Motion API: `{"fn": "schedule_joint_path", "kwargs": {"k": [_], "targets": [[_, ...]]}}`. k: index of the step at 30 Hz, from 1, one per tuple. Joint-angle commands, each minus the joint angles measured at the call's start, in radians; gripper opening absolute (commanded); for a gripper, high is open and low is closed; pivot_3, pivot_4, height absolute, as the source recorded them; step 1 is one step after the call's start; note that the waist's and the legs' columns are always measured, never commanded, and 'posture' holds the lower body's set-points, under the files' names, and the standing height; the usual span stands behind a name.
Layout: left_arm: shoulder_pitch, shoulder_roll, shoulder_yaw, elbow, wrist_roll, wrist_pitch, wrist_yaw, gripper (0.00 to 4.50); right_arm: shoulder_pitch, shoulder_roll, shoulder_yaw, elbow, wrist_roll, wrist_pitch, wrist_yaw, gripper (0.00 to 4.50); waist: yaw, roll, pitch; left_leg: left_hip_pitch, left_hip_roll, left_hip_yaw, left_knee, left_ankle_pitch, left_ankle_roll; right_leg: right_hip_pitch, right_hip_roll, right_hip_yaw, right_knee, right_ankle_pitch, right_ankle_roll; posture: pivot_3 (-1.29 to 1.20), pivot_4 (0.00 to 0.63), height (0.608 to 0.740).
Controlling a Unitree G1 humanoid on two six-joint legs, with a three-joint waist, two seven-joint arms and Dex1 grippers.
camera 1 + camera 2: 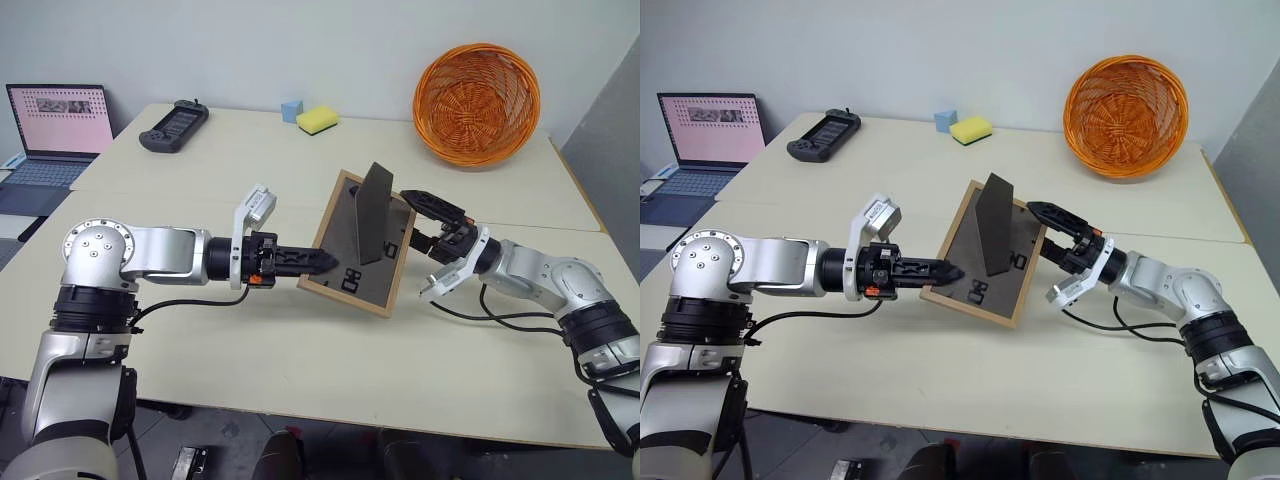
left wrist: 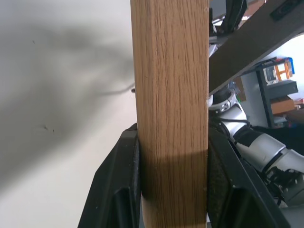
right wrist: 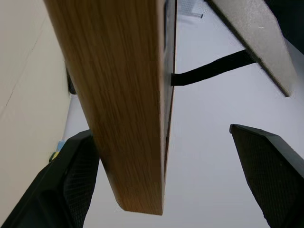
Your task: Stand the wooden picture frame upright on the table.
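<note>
The wooden picture frame [image 1: 350,258] hangs tilted above the table [image 1: 300,370], its dark grey back toward me and its fold-out stand [image 1: 375,212] swung out. My left gripper [image 1: 325,262] is shut on the frame's left wooden edge [image 2: 171,114], one finger [image 2: 121,185] pressed on each face. At the frame's right edge my right gripper [image 1: 412,220] stands open. Its fingers [image 3: 76,180] are spread wide to either side of the wood edge [image 3: 123,104], not clamping it. A black strap [image 3: 209,70] links the stand to the back panel. The picture side is hidden.
An orange wicker basket [image 1: 477,103] sits at the back right. A yellow sponge [image 1: 317,120], a blue cube [image 1: 291,110] and a black handheld device [image 1: 173,126] lie along the far edge. An open laptop [image 1: 55,130] stands on a side surface at the left.
</note>
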Motion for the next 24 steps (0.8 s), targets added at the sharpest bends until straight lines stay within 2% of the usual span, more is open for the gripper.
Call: {"fn": "schedule_joint_path", "kwargs": {"k": [1, 8, 11, 21, 24], "targets": [[-0.01, 0.027, 0.005, -0.05, -0.046, -0.02, -0.046, 1.3, -0.037, -0.016, 0.018, 0.004, -0.034, -0.012, -0.057, 4.46, 0.0, 0.0, 0.0, 0.0, 0.0, 0.0, 0.0, 0.0, 0.0, 0.0, 0.0, 0.0, 0.0, 0.0, 0.0, 0.0, 0.15, 0.74], [-0.011, 0.041, 0.003, -0.042, -0.046, -0.035, -0.049, 1.3, -0.042, -0.021, 0.038, 0.011, -0.04, -0.012, -0.087, 4.46, 0.0, 0.0, 0.0, 0.0, 0.0, 0.0, 0.0, 0.0, 0.0, 0.0, 0.0, 0.0, 0.0, 0.0, 0.0, 0.0, 0.15, 0.74], [-0.008, 0.044, 0.002, -0.047, -0.046, -0.038, -0.052, 1.3, -0.04, -0.029, 0.043, 0.02, -0.04, -0.015, -0.09, 4.04, 0.0, 0.0, 0.0, 0.0, 0.0, 0.0, 0.0, 0.0, 0.0, 0.0, 0.0, 0.0, 0.0, 0.0, 0.0, 0.0, 0.15, 0.74], [-0.011, 0.042, -0.007, -0.044, -0.046, -0.038, -0.059, 1.3, -0.04, -0.037, 0.046, 0.016, -0.03, -0.018, -0.092, 1.75, 0.0, 0.0, 0.0, 0.0, 0.0, 0.0, 0.0, 0.0, 0.0, 0.0, 0.0, 0.0, 0.0, 0.0, 0.0, 0.0, 0.15, 0.74], [-0.013, 0.044, -0.011, -0.043, -0.046, -0.039, -0.064, 1.3, -0.04, -0.038, 0.046, 0.013, -0.03, -0.017, -0.097, 1.35, 0.0, 0.0, 0.0, 0.0, 0.0, 0.0, 0.0, 0.0, 0.0, 0.0, 0.0, 0.0, 0.0, 0.0, 0.0, 0.0, 0.15, 0.74]]}}
